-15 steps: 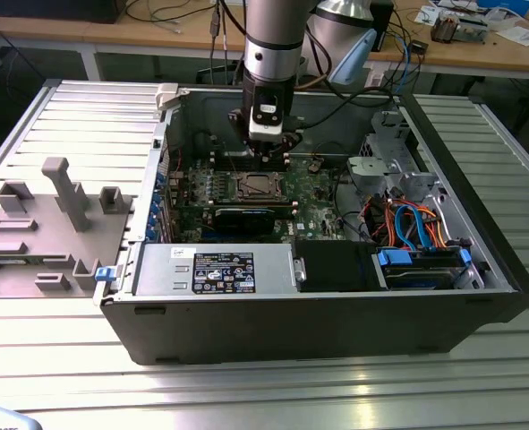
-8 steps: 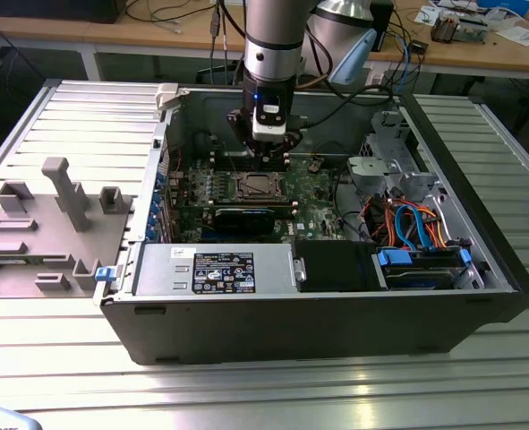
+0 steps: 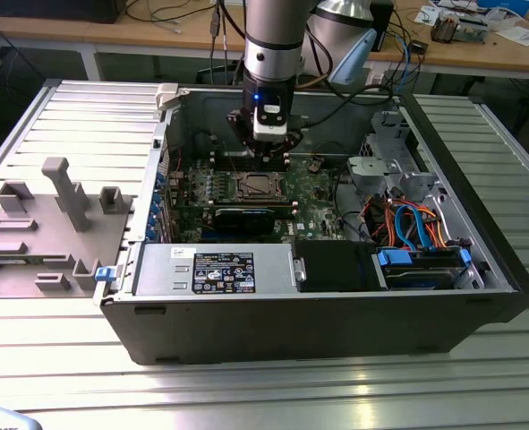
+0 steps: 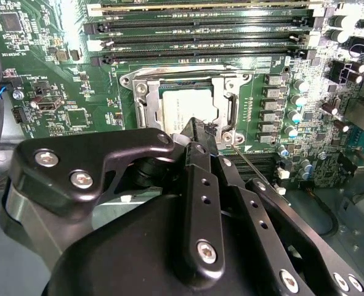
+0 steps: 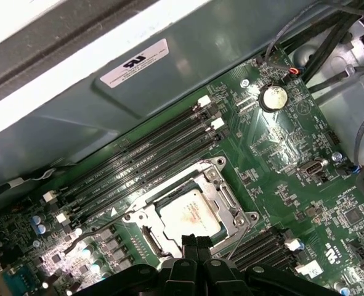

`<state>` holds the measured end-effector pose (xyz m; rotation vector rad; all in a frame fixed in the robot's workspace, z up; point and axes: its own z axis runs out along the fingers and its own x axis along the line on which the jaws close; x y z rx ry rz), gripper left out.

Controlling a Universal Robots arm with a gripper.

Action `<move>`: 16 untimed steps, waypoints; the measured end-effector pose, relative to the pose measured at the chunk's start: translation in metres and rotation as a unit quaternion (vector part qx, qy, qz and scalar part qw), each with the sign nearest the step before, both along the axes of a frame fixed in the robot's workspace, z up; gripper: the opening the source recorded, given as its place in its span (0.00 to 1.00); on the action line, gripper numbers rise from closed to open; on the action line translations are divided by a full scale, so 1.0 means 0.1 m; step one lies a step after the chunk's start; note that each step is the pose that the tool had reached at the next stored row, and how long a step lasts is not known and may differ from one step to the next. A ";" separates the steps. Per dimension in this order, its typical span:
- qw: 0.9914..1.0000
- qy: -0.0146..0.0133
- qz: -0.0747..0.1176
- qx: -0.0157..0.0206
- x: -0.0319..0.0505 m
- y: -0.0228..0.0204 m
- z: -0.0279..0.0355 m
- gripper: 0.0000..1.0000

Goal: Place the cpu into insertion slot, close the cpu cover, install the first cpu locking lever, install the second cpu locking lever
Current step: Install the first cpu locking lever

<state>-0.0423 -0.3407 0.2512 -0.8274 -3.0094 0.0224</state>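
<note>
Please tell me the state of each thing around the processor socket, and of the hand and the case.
Dull silver-grey square cpu: seated flat in its socket.
Silver-rimmed square insertion slot: occupied by the cpu.
Thin silvery metal cpu cover frame: lowered over the cpu.
Thin metal wire locking lever: angled away from the socket, apparently not latched.
Black robot hand: shut, tip at the socket's edge.
Dark grey computer case: open on its side.
</note>
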 end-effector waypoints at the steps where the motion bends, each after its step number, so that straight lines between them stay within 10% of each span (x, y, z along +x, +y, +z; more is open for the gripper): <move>1: 1.000 0.000 0.001 0.000 0.000 0.000 0.000 0.11; 16: 1.000 0.000 0.018 0.000 0.000 0.000 0.000 0.11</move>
